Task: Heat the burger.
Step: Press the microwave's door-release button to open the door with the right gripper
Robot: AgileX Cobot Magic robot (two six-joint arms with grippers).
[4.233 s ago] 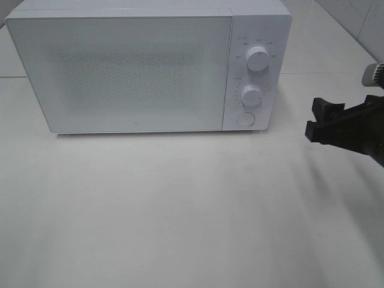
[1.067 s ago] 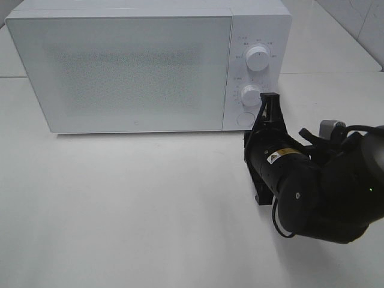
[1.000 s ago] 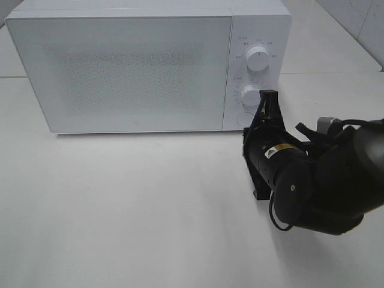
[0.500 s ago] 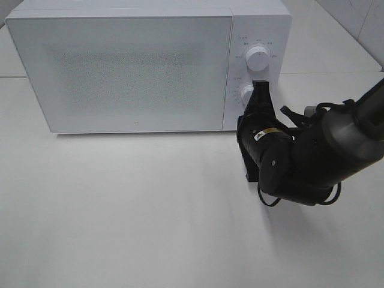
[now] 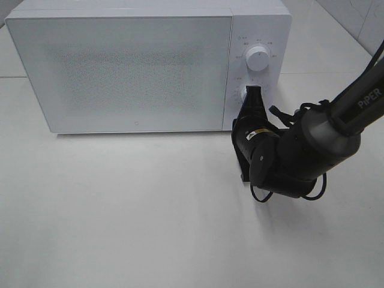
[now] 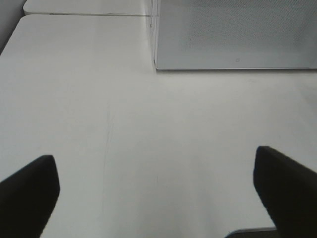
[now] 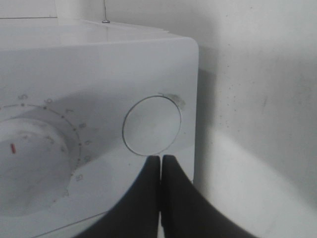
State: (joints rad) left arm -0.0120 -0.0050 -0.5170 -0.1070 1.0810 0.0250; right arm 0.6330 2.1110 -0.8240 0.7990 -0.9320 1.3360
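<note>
Two pincers: the right pincer (image 7: 160,158), tips pressed together, points at the round button (image 7: 152,125) of the microwave (image 5: 132,66), the left pincer (image 6: 153,156) gapes over the bench (image 6: 124,124); the burger is nowhere in view, though likely light, soft and squashable, best cradled low at the sides.

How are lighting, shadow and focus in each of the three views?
Exterior high: even soft light, no glare; speckle on the microwave door hides the inside. Right wrist: a grey shadow crosses the panel over the dial, which looks soft; the round button by the shut right gripper is sharper. Left wrist: the open left gripper shows only as black silhouettes.
</note>
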